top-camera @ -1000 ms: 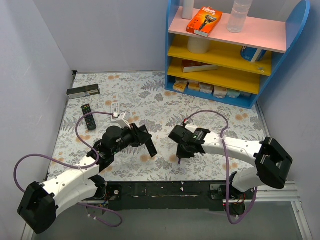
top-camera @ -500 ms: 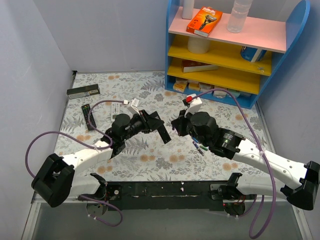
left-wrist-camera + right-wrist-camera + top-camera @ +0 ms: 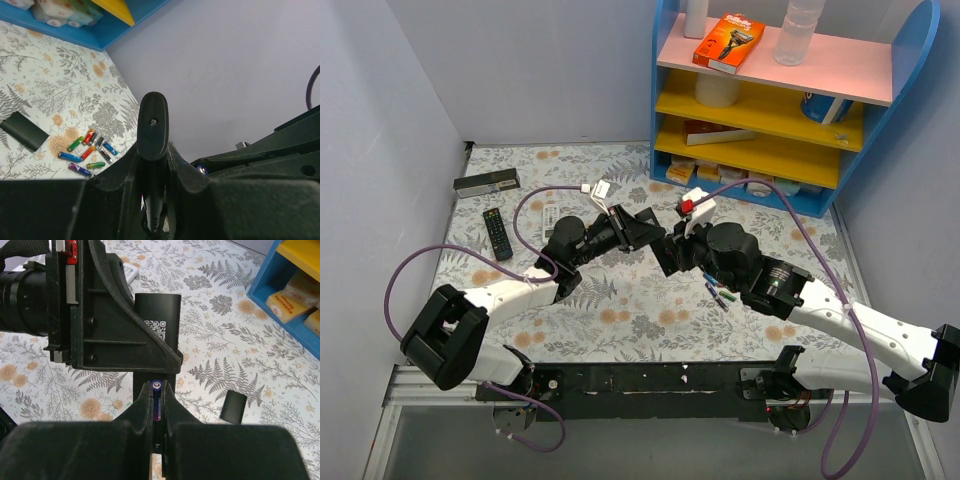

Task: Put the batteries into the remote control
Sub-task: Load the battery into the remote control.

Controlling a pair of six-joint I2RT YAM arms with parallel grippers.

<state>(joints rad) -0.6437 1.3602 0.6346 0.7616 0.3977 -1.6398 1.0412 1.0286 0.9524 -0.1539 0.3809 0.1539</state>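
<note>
The remote control [image 3: 157, 315] is a matte black plastic bar with a squared end and a white QR label on its back. It is held above the floral-printed tabletop [image 3: 640, 322], between the two arms. The loose batteries [image 3: 90, 152] are glossy little cylinders wrapped red, green, blue and black. They lie scattered on the tabletop beside the right arm, near a flat black rectangular lid [image 3: 24, 131].

From the right wrist, the remote's middle is hidden behind an angular black finger of the left hand [image 3: 152, 165], and its battery bay cannot be made out.

The left hand is clamped on the remote, fingers pressed to its broad faces. The right hand [image 3: 156, 390] is almost together, pinching a blue-violet battery [image 3: 156, 401]. Only a sliver of that battery shows, just beside the remote, and I cannot tell whether they touch.
</note>
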